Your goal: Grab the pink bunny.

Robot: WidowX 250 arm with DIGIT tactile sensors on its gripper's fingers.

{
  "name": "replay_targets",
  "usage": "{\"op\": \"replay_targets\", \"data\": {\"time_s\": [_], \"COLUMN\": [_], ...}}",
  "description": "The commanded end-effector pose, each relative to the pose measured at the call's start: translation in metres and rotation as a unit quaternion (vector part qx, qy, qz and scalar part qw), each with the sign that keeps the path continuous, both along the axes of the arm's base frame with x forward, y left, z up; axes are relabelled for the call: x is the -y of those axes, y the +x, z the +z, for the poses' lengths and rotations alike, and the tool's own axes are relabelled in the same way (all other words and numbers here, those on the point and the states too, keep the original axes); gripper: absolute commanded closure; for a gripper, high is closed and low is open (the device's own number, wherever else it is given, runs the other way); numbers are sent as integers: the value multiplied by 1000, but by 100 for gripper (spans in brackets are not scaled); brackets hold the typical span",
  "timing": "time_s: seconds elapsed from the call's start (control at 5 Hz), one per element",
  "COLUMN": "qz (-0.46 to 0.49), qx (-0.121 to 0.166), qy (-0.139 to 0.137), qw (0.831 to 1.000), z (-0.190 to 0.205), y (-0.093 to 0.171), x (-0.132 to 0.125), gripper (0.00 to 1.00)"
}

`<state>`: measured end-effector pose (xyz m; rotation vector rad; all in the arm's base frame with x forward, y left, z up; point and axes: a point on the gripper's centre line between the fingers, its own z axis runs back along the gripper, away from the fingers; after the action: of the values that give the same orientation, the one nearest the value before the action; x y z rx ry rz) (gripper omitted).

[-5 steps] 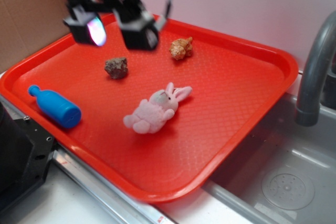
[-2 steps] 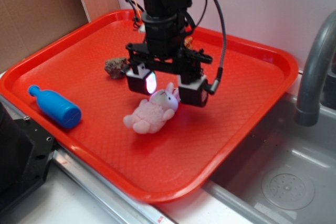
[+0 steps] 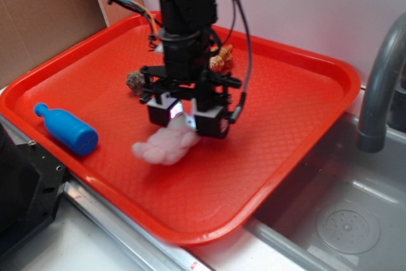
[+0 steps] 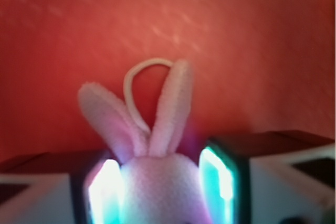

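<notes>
The arm comes straight down from above, wrist vertical, with the gripper [image 3: 186,119] low over the middle of the red tray [image 3: 298,125]. Its two fingers [image 4: 223,179] are pinching the pink bunny [image 3: 166,144] by the head, one pad on each side, ears and a little white loop sticking out past them. The bunny's body trails toward the tray's front edge. Blue bottle [image 3: 67,130] sits off near the front-left rim, a rock [image 3: 134,81] and a tan toy [image 3: 221,59] behind the arm.
</notes>
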<state>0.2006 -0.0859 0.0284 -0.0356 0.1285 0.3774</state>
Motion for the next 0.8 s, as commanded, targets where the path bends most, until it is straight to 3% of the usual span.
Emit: {"op": "replay_targets", "data": {"time_s": [0.0, 0.2, 0.6], "qz": [-156, -168, -156], "qx": [66, 94, 70], "qy": [4, 20, 39], "qw": [986, 981, 985], "z": [83, 133, 172], "y": [-8, -11, 2], "x": [-4, -28, -64], "gripper": [100, 100, 100]}}
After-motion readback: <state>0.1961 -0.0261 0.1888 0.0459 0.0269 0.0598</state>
